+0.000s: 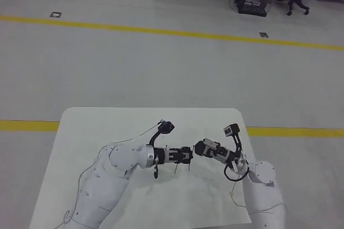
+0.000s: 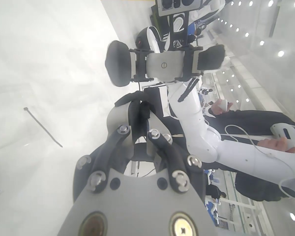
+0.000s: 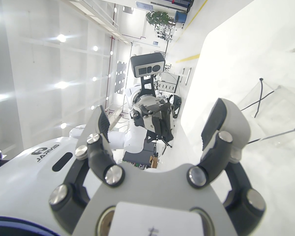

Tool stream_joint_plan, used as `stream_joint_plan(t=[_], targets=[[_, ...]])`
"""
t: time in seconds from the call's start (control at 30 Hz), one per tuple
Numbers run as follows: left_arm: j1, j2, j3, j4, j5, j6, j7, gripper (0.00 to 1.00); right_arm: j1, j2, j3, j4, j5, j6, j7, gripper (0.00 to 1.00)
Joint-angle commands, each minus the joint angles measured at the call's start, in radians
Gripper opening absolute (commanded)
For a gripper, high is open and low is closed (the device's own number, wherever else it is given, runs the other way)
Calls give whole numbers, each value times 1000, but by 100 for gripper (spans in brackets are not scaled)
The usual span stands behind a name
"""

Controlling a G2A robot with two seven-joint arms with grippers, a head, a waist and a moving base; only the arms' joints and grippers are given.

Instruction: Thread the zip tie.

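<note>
My left gripper [image 1: 189,153] and right gripper [image 1: 199,147] face each other tip to tip above the middle of the white table [image 1: 103,131]. The left gripper [image 2: 140,114] is shut, and a thin black zip tie [image 3: 167,143] sticks out from its closed fingers. Just in front of it, the right gripper [image 3: 159,105] stands wide open with nothing between its pads. In the left wrist view the right gripper [image 2: 164,62] shows head-on with its pads far apart. A loose grey zip tie [image 2: 43,126] lies flat on the table beside the left gripper.
A clear plastic tray [image 3: 286,121] sits on the table beside the right gripper. Two crossed black zip ties [image 3: 258,99] lie in it, and a grey one [image 3: 277,133] lies at its edge. The table's far rounded edge is close behind.
</note>
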Motion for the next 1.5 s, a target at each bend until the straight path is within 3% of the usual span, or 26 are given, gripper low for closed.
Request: stream_joint_plan(t=[0.0,0.03,0.1,0.13,0.5,0.87,1.2,1.33,1.47], targets=[[0,5,2,-1,-17,1,-1,0,3,-2,-5,0,8,0,12,95],[0,8,3,-1,-32,3,-2,0,5,-4,-7,0,15,0,21,75],[-2,13,6,-1,-44,5,-2,0,8,-6,-10,1,18,0,35,53],[-3,15,7,0,-54,7,-2,0,10,-8,-11,1,20,0,40,48],[-21,41,29,16,-138,22,9,0,7,-27,5,3,3,0,70,40],[-34,65,60,15,-157,32,38,0,5,-45,27,-3,-7,0,101,35],[-43,85,88,12,-180,40,63,0,2,-60,42,-13,-31,0,113,20],[-46,93,98,12,-189,43,74,0,-1,-63,47,-16,-39,0,113,0],[-49,101,107,11,-197,47,84,0,-2,-66,53,-20,-39,0,113,0]])
